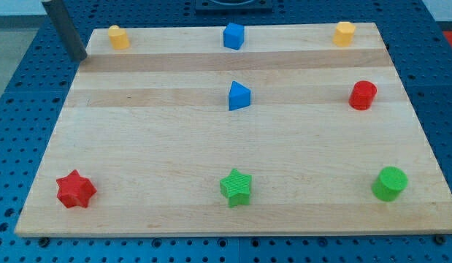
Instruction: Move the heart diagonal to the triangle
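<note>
Beside my tip (79, 57) — small yellow heart (119, 36); blue triangle (239, 96) mid-board.

My rod (65, 28) runs out past the view's top edge, so I see only its lower stretch. My tip (79, 57) sits off the board's corner. The two yellow blocks (119, 36) (344, 33) are a heart and a hexagon.

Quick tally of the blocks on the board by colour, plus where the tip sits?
Yellow: 2, one at top left, one at top right
Blue: 2, cube, triangle
Red: 2, cylinder, star
Green: 2, star, cylinder
Total: 8
My tip is just left of the top-left yellow block, at the board's edge.
</note>
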`<state>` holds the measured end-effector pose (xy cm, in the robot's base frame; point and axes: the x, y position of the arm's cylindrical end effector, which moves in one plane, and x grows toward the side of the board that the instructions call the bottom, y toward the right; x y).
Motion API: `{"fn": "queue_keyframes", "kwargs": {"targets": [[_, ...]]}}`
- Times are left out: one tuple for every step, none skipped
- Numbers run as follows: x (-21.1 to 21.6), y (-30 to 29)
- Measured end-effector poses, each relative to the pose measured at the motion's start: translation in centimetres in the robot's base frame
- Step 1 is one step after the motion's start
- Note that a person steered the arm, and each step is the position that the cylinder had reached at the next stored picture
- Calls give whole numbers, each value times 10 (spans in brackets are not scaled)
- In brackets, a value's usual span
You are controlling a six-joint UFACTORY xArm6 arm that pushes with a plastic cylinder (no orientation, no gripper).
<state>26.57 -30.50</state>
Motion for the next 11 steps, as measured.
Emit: {"fn": "queue_keyframes", "kwargs": {"targets": [[-42, 0], [-66, 1], [-66, 14], [-58, 32], [-46, 51], [-45, 76], [-40, 98], [-20, 109], [-1, 124], [1, 145], [2, 167]]}}
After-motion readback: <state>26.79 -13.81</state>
